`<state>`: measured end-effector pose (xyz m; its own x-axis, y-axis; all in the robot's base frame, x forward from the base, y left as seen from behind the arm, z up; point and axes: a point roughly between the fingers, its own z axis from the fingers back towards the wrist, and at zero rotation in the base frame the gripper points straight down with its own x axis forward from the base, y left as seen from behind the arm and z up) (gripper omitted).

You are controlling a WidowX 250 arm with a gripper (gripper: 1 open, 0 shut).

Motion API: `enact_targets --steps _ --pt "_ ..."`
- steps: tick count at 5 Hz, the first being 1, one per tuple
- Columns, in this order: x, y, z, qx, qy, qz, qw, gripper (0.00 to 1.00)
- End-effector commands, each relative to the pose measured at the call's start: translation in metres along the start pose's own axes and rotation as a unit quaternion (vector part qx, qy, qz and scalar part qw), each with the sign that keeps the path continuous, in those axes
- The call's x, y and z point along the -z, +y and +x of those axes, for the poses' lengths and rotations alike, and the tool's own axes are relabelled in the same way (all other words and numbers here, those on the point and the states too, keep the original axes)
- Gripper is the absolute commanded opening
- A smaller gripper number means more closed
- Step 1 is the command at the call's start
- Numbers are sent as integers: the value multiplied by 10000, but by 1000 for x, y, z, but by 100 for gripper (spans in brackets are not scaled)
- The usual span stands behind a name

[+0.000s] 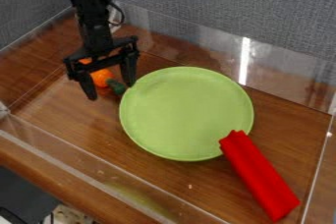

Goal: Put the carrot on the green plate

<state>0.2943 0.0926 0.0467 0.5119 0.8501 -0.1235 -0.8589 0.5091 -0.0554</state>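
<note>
The orange carrot [98,75] lies on the wooden table just left of the green plate [187,112], its dark green stub [117,86] near the plate's rim. My gripper [110,83] has come down over it with its black fingers [89,83] spread wide, one on each side of the carrot. The jaws are open and the carrot still rests on the table. Part of the carrot is hidden behind the fingers. The plate carries nothing.
A long red block [258,173] lies at the plate's lower right, overlapping its rim. Clear acrylic walls [250,53] enclose the table on all sides, with a grey backdrop behind.
</note>
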Motion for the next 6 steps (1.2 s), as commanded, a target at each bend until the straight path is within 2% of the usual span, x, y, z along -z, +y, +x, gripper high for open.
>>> enact_targets --steps 1,2,3,4,5,6 --pt "-6 -2 11 -297 -179 -149 9993 100" --pt "0 -4 17 -551 -195 -175 9981 100" --pt "5 -6 22 -647 -225 -181 9975 0" --pt "7 -9 27 -697 -265 -204 9970 0" --pt "7 -11 32 -680 -310 -237 9969 100" --pt "7 -13 37 -672 -374 -266 9967 100"
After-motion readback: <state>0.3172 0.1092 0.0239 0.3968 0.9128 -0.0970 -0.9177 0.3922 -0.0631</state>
